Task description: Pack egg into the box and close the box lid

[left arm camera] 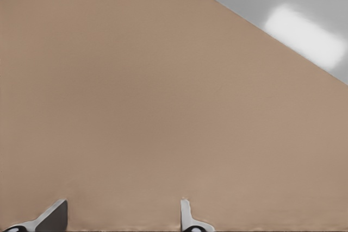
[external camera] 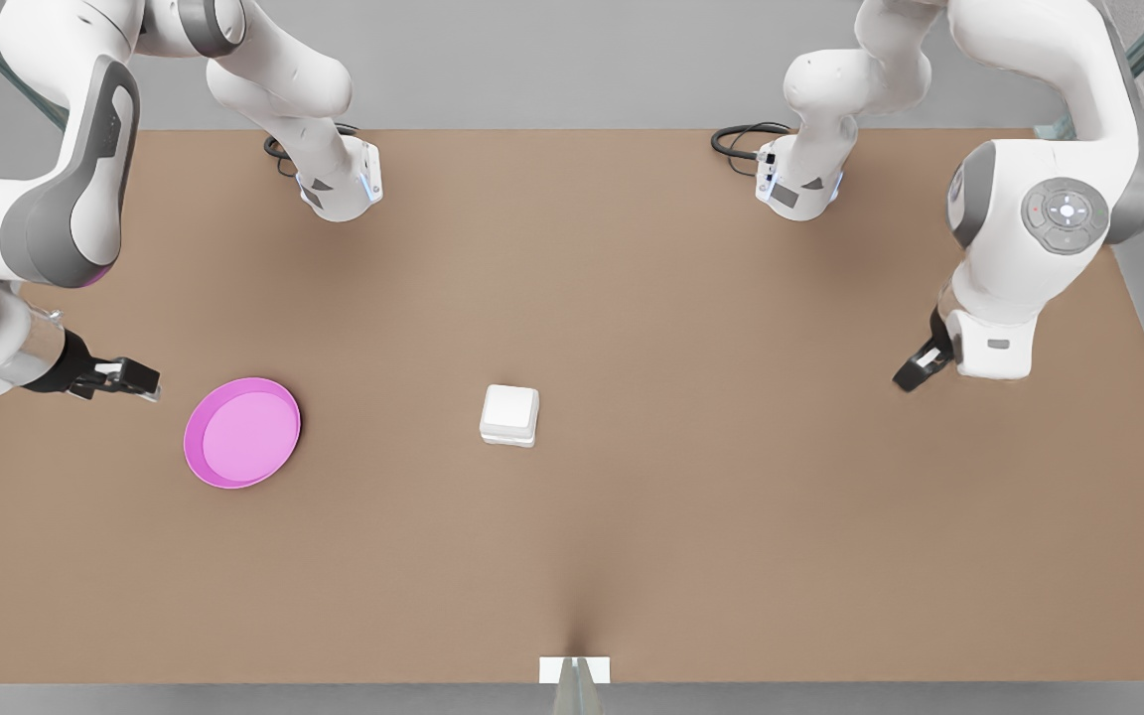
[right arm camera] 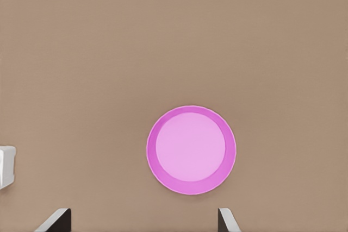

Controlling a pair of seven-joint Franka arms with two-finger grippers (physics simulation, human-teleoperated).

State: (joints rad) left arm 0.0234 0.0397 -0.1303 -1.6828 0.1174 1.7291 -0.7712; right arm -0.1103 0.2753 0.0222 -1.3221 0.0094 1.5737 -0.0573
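The right end effector [external camera: 140, 382] hung high over the bench [external camera: 632, 546] at the front view's left, fingers spread wide and holding nothing. The pink plate [right arm camera: 191, 150] lay just ahead of it and bare, with no egg on it. Beyond the plate, toward the bench's middle, sat the box [external camera: 509, 415], its corner at the edge of the right wrist view [right arm camera: 6, 165]. The box lid [external camera: 510, 405] lay flat on top, so the carton looked closed. The egg could not be seen anywhere; it was probably inside already, which would put the task at or near its end and explain why this arm stood back from the box.

The left end effector [external camera: 915, 372] waited at the front view's right, well apart from the box, pointing down at bare bench. Its fingers [left arm camera: 187, 218] were also parted and empty. Both arms seemed parked clear of the carton, likely so nothing would disturb the shut lid.
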